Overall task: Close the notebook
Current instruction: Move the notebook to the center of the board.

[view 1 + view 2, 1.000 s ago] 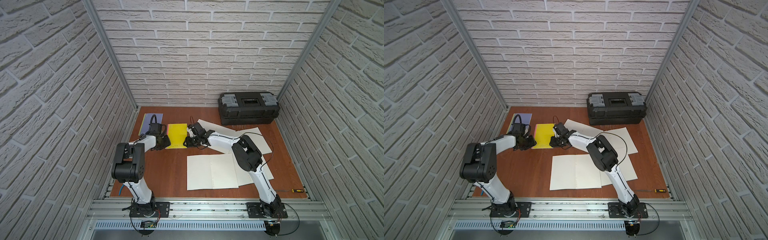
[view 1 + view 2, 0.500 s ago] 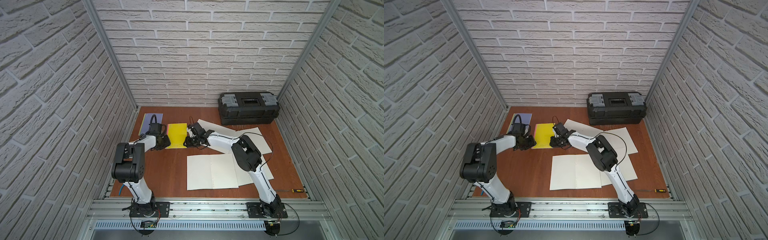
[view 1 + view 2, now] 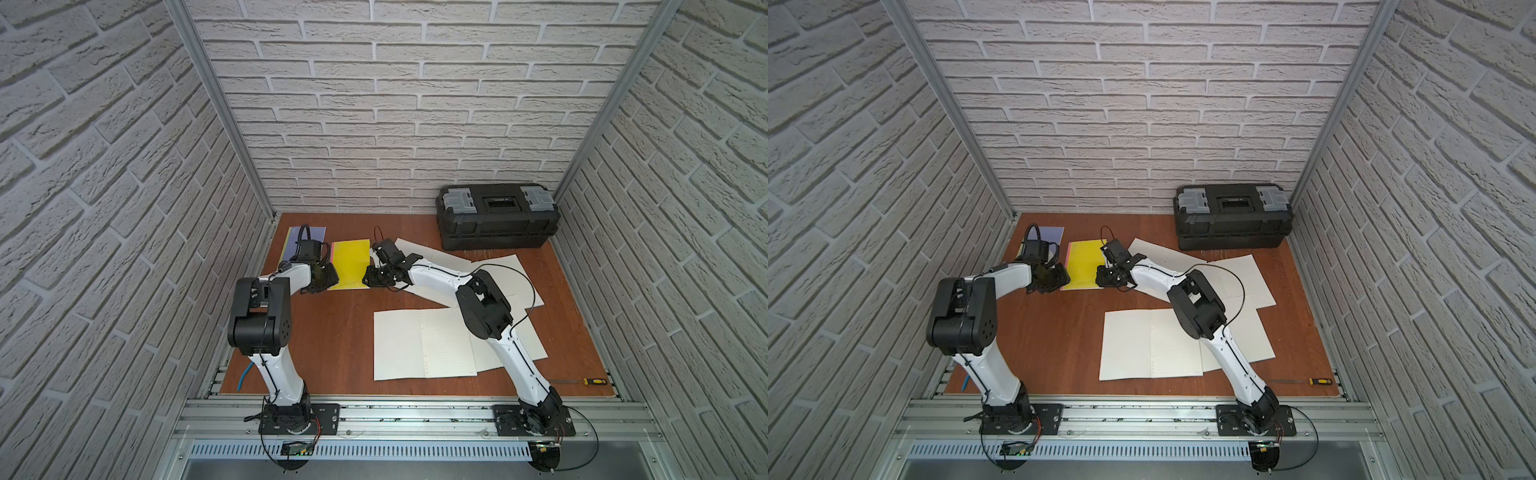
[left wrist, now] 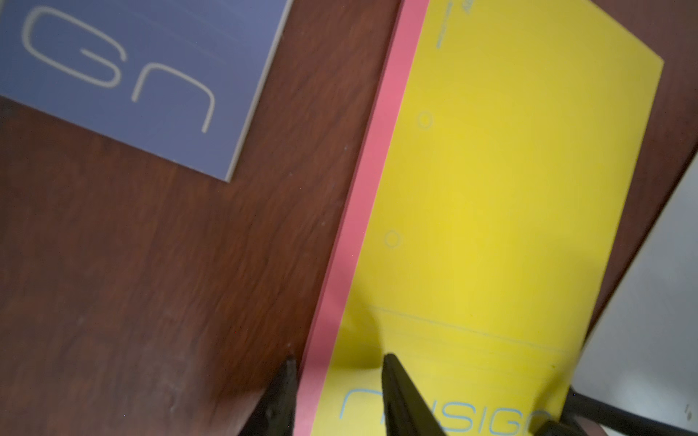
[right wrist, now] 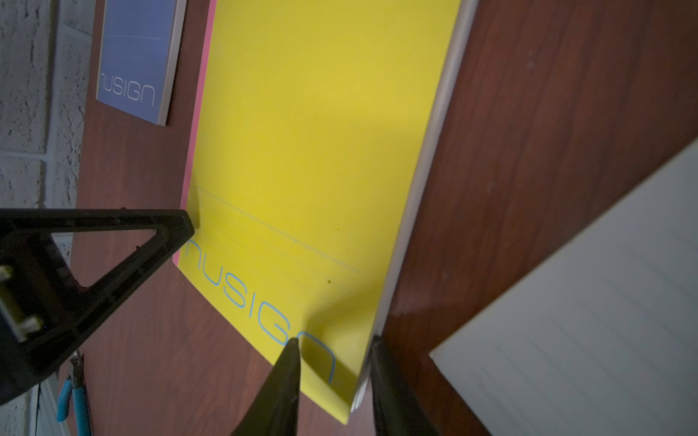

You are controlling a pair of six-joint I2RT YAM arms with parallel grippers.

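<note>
The notebook (image 3: 351, 262) (image 3: 1086, 264) lies flat and closed at the back left of the table, yellow cover up, with a pink spine strip (image 4: 362, 196) on its left side. My left gripper (image 4: 340, 360) (image 3: 326, 277) stands open astride the spine's near corner, one fingertip on the table and one on the cover. At the opposite near corner, my right gripper (image 5: 334, 341) (image 3: 370, 279) is open too: one fingertip rests on the cover (image 5: 321, 132), the other sits just off the white page edge. The left finger (image 5: 166, 234) also shows in the right wrist view.
A blue closed notebook (image 3: 303, 239) lies behind the left gripper. A black toolbox (image 3: 496, 216) stands at the back right. Open white notebooks (image 3: 424, 349) cover the middle and right. A screwdriver (image 3: 590, 381) lies front right, blue-handled pliers (image 5: 73, 392) at the table's left edge.
</note>
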